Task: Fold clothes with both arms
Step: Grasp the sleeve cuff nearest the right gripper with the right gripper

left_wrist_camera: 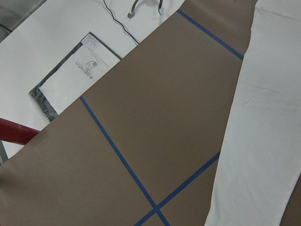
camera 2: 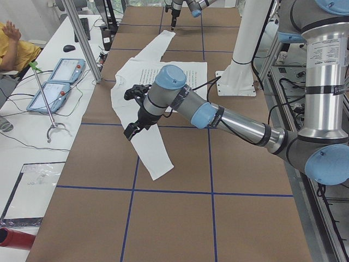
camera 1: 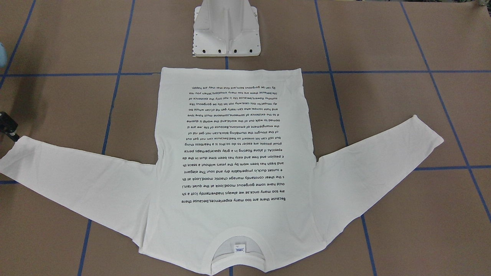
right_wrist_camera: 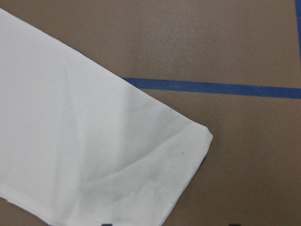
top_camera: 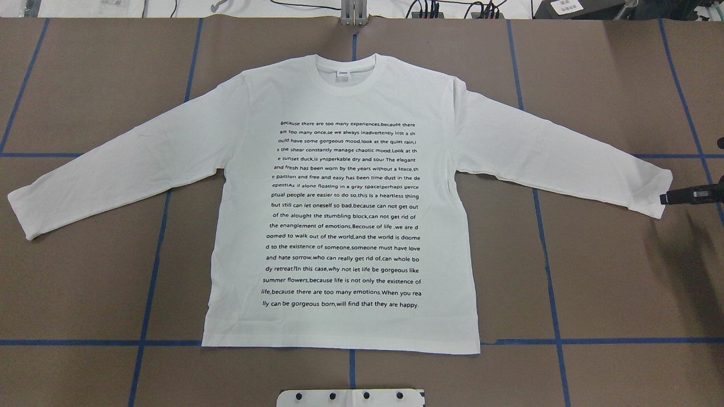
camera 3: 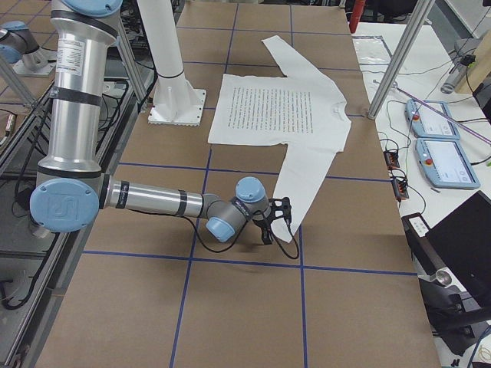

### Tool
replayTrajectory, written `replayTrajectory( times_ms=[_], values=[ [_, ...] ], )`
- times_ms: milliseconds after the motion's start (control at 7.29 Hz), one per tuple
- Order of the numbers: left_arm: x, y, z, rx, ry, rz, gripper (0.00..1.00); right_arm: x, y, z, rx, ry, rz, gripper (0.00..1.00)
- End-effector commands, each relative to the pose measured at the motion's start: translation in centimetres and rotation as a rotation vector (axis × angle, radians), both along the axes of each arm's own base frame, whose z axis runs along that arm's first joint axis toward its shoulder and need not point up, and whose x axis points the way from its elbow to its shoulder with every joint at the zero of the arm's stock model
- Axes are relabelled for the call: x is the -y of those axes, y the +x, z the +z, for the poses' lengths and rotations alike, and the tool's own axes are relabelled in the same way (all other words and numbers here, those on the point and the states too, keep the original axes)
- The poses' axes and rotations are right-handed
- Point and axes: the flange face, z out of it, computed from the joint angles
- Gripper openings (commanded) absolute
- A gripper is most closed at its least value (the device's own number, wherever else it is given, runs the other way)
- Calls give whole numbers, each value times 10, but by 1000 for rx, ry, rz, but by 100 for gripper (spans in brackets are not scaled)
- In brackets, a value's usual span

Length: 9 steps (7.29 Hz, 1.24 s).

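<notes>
The white long-sleeved T-shirt [top_camera: 345, 215] lies flat on the brown table, printed text up, collar [top_camera: 353, 70] on the far side and both sleeves spread out. It also shows in the front view [camera 1: 234, 153]. My right gripper [top_camera: 663, 198] is low at the right sleeve's cuff [top_camera: 656, 192], at the left edge of the front view [camera 1: 15, 138]. Its fingertips stand apart at the bottom of the right wrist view, with the cuff [right_wrist_camera: 188, 146] just ahead. My left gripper [camera 2: 131, 130] hangs above the left sleeve [camera 2: 152, 153]; I cannot tell whether it is open or shut.
The white pedestal base [camera 1: 226, 34] stands behind the shirt's hem. Blue tape lines [top_camera: 153, 271] grid the table. A side table with tablets [camera 2: 57, 82], a metal post [camera 2: 82, 38] and a person in yellow [camera 2: 13, 46] lie beyond the far edge.
</notes>
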Motion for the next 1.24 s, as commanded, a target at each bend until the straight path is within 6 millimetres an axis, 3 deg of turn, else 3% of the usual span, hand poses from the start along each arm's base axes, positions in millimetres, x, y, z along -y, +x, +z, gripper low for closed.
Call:
replayTrajectory(
  times_ms=[0, 275, 686, 824, 961, 1098],
  values=[
    [0, -1, 0, 1, 1, -2, 100, 4, -17, -3, -8, 16, -16, 84],
    [0, -1, 0, 1, 1, -2, 100, 2, -20, 0, -10, 11, -22, 80],
    [0, -1, 0, 3, 2, -2, 100, 5, -32, 0, -9, 12, -41, 55],
    [0, -2, 0, 2, 2, -2, 100, 8, -35, 1, -10, 11, -44, 43],
    [0, -3, 0, 3, 2, -6, 100, 10, -37, -5, -3, 23, -47, 14],
    [-1, -4, 0, 3, 2, -8, 100, 13, -39, -15, 9, 37, -48, 0]
  ],
)
